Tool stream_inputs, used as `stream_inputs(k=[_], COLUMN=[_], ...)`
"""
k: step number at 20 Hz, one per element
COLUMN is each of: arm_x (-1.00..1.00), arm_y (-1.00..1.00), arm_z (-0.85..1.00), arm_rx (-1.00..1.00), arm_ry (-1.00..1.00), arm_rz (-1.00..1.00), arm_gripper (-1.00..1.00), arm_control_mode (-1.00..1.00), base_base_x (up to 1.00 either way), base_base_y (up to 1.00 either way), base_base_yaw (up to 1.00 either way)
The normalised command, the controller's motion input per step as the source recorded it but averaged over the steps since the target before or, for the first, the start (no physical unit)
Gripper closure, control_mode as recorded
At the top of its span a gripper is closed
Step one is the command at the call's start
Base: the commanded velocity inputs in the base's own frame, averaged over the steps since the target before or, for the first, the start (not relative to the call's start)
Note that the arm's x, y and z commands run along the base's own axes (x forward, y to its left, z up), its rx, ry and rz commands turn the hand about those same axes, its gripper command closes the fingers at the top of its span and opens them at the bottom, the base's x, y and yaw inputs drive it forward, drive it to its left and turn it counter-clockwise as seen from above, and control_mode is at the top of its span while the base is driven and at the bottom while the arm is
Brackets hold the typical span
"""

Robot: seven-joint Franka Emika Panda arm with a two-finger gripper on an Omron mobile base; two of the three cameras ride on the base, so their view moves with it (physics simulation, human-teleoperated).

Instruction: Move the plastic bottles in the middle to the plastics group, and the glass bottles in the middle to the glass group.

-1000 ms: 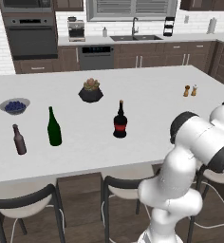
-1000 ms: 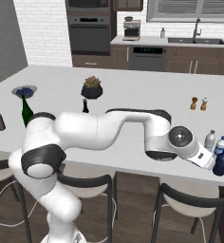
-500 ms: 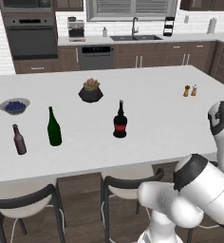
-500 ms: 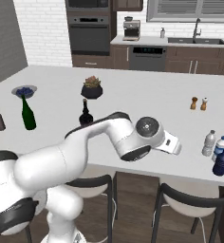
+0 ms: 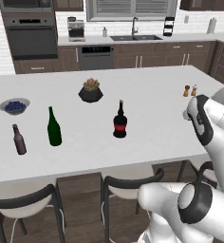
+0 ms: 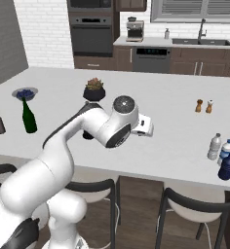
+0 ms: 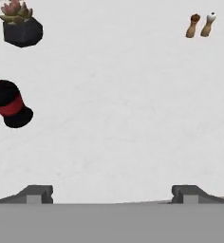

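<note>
White tabletop (image 5: 152,118) carries a dark planter with a succulent (image 5: 90,90) near its middle, a bowl of blueberries (image 5: 14,106) toward the left end, and a pepper and salt shaker pair (image 5: 190,90) standing just beside each other toward the right end. Dark-framed stools (image 5: 128,187) line the near edge. Back wall: built-in oven (image 5: 32,40), coffee machine (image 5: 76,29), sink with faucet (image 5: 135,33), dark wood cabinets (image 5: 147,57).
</note>
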Motion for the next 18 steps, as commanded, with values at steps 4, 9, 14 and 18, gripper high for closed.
stream_inputs(k=[4,9,14,18], arm_x=[0.40,0.16,0.01,0.00], arm_y=[1.00,0.93,0.83,0.98], arm_z=[0.35,0.16,0.22,0.07], arm_rx=[0.00,0.00,0.00,-0.04], arm_ry=[0.13,0.04,-0.09,-0.24], arm_rz=[0.32,0.30,0.12,0.00], arm_gripper=[-1.00,-1.00,-1.00,-1.00], arm_control_mode=[-1.00,-1.00,-1.00,-1.00], base_base_x=[0.00,0.00,0.00,0.00], base_base_y=[0.00,0.00,0.00,0.00], base_base_yaw=[0.00,0.00,0.00,0.00])
